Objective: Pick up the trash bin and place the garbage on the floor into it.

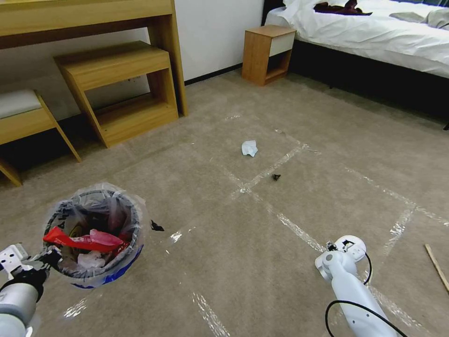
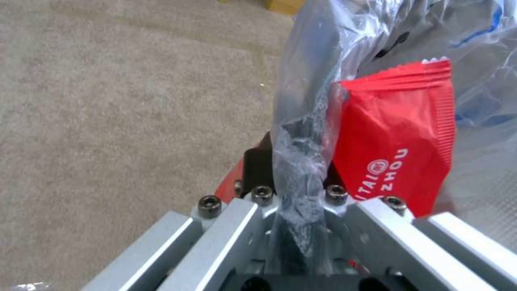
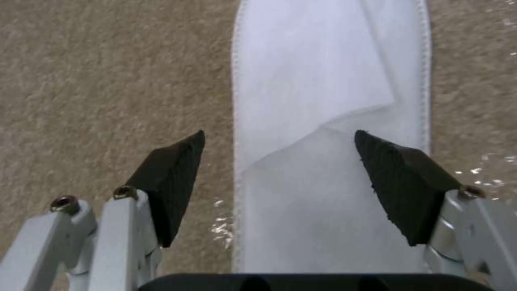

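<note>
My left gripper (image 2: pixel 295 169) is shut on the rim of the trash bin (image 1: pixel 93 229), pinching the crinkly clear liner (image 2: pixel 301 121); in the head view the bin hangs at the lower left. A red wrapper (image 1: pixel 84 240) and a white tissue (image 1: pixel 91 260) lie inside it; the same red wrapper (image 2: pixel 398 137) shows in the left wrist view. My right gripper (image 3: pixel 280 165) stands open just above a flat white slipper (image 3: pixel 328 101) on the carpet, with its left pad beside it and its right pad over it. The right arm (image 1: pixel 343 271) points down at the lower right. More garbage lies ahead: a white tissue wad (image 1: pixel 249 148), dark scraps (image 1: pixel 276 177) and a wooden stick (image 1: pixel 437 267).
A wooden desk with a lower shelf (image 1: pixel 117 89) and a stool (image 1: pixel 23 117) stand at the back left. A nightstand (image 1: pixel 266 54) and a bed (image 1: pixel 374 37) are at the back right. Clear tape strips (image 1: pixel 280 215) cross the tan carpet.
</note>
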